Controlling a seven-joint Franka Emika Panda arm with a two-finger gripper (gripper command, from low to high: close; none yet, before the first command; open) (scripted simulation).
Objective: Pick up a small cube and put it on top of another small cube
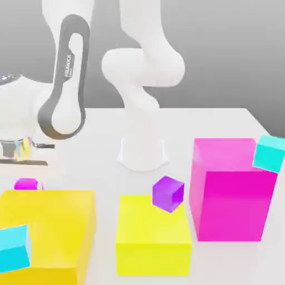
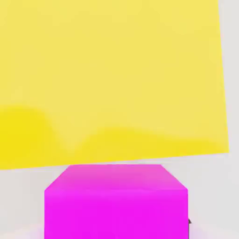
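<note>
A small magenta cube is held up off the table just behind the large yellow block at the exterior view's left. The same magenta cube looms close in the hand view, with the yellow block's face beyond it. My gripper holds this cube. A small purple cube rests tilted on the top back edge of the middle yellow block. One small cyan cube sits at the top right corner of the big magenta block. Another cyan cube is over the large yellow block's top, near its front left.
The arm's white base stands at the middle back of the white table. The three big blocks line the front, with narrow gaps between them. The arm's elbow link reaches over the left side.
</note>
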